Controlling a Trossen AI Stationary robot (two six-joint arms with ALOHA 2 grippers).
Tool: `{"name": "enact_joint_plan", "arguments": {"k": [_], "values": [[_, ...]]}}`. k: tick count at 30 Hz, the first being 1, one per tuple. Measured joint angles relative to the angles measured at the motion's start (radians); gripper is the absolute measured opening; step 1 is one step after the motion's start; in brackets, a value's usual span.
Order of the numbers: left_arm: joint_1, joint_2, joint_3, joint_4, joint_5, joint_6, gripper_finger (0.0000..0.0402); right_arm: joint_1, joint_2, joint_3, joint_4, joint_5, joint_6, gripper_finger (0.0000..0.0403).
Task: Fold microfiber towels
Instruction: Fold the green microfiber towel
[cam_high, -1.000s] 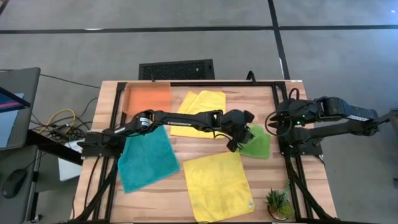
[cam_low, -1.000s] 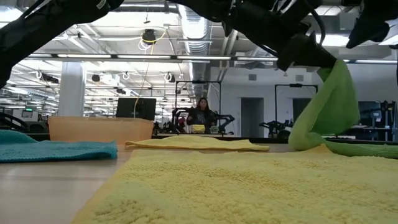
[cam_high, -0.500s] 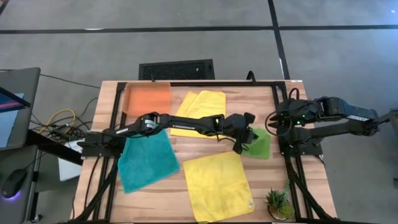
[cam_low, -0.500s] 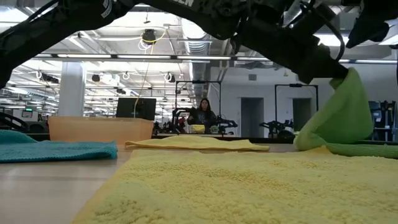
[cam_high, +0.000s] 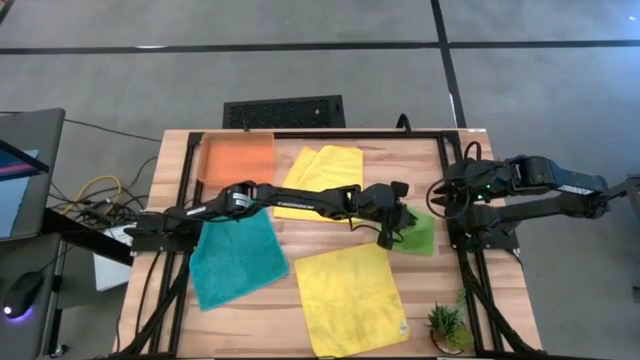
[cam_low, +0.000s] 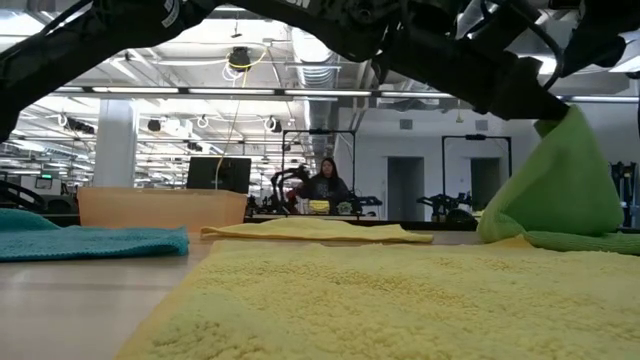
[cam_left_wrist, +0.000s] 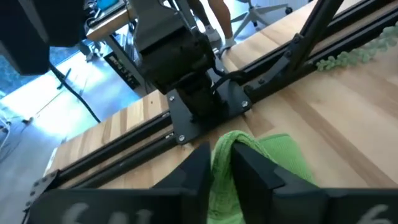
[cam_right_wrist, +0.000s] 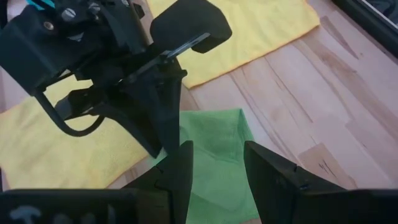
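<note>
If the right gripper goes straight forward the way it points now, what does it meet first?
Most likely the green towel, which lies directly past the open right gripper. The left gripper pinches that towel just beside this line.

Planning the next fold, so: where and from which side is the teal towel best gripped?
The teal towel lies flat and spread on the table's left side, beside the left arm's base. Probably best is a corner near the table's middle: pinch it from above with the fingers, since a flat cloth offers only thin edges. The left gripper is busy, shut on the green towel.
</note>
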Motion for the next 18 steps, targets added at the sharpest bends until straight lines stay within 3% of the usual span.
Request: {"name": "enact_joint_plan", "arguments": {"k": [9, 14, 18], "values": [[0.000, 0.000, 0.000, 0.006, -0.004, -0.069, 0.0142, 0.000, 0.000, 0.000, 0.000, 0.000, 0.000, 0.0166], [-0.004, 0.000, 0.000, 0.028, 0.002, -0.092, 0.0154, 0.000, 0.000, 0.000, -0.001, 0.000, 0.000, 0.0166], [-0.001, 0.000, -0.005, 0.020, 0.089, -0.157, 0.0155, 0.000, 0.000, 0.000, -0.001, 0.000, -0.001, 0.0166]]}}
